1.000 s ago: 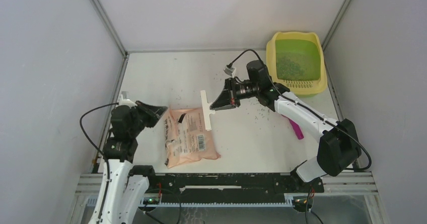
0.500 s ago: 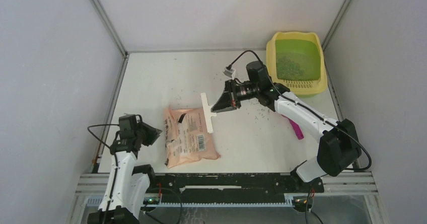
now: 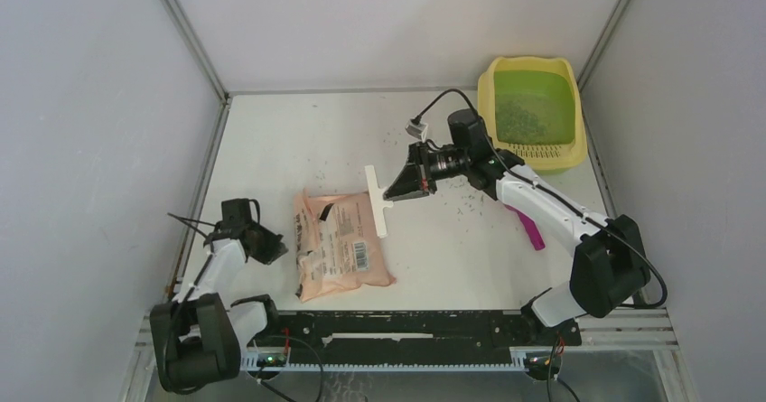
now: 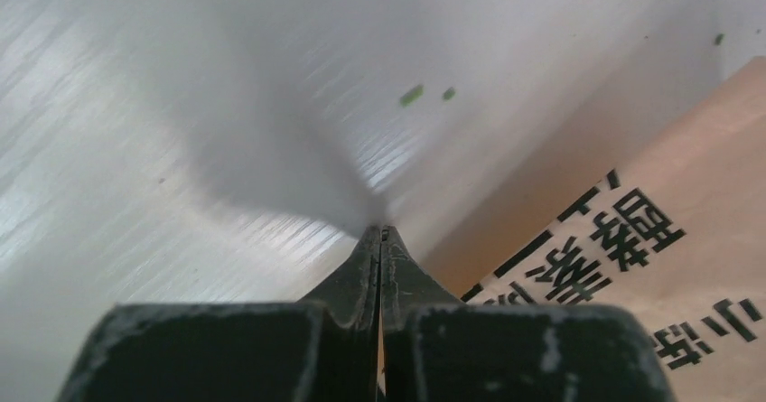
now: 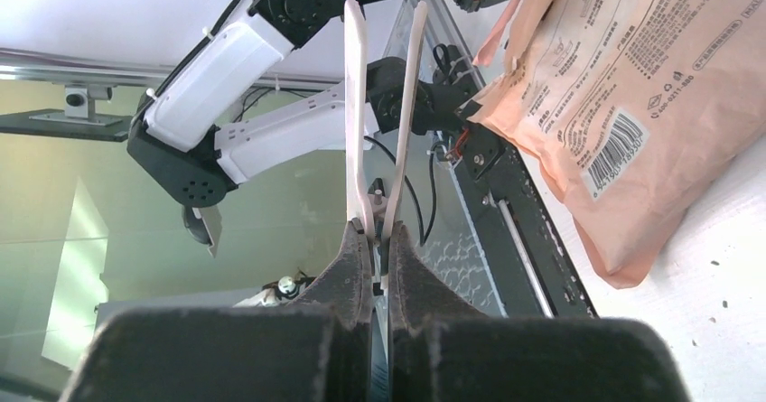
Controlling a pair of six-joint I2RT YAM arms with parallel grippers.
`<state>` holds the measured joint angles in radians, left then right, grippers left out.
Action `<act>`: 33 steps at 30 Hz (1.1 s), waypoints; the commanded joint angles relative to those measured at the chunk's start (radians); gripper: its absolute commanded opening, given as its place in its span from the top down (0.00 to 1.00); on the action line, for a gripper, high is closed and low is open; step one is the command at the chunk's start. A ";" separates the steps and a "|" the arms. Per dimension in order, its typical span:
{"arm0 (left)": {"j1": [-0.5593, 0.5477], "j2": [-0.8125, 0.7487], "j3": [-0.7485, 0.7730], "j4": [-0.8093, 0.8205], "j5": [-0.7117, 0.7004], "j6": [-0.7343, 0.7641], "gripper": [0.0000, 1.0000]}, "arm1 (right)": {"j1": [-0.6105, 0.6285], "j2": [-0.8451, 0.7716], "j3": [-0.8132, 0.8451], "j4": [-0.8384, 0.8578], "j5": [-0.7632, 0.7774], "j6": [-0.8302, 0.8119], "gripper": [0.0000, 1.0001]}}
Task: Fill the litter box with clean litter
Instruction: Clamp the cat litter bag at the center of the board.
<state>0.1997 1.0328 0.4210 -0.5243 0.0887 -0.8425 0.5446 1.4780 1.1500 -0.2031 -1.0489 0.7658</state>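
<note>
Litter box (image 3: 540,154) sits far right; right pincer (image 3: 390,194) pinches white clip (image 3: 378,205); left pincer (image 3: 282,249) pressed together beside bag (image 3: 339,244).

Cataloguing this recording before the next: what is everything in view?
table: one, white.
litter box: one, yellow rim, green basin, far right corner.
litter: many granules, grey-green, in the basin, some strewn on the table.
bag: one, peach-pink, flat, front left of centre.
clip: one, white, over the bag's right edge.
scoop: one, magenta, partly under the right arm.
left pincer: shut, empty, beside the bag's left edge.
right pincer: shut on the clip.
</note>
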 commanded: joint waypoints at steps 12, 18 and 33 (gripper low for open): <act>0.005 0.134 -0.045 0.183 0.107 0.152 1.00 | -0.055 -0.040 -0.062 0.140 -0.060 0.023 1.00; 0.002 0.099 -0.063 0.207 0.168 0.139 1.00 | -0.058 -0.044 -0.062 0.135 -0.060 0.020 1.00; -0.031 0.011 -0.092 0.250 0.293 0.106 0.96 | -0.055 -0.053 -0.062 0.125 -0.048 0.019 1.00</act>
<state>0.1810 1.0927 0.3454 -0.2577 0.3313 -0.7406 0.4908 1.4605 1.0847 -0.1150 -1.0866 0.7837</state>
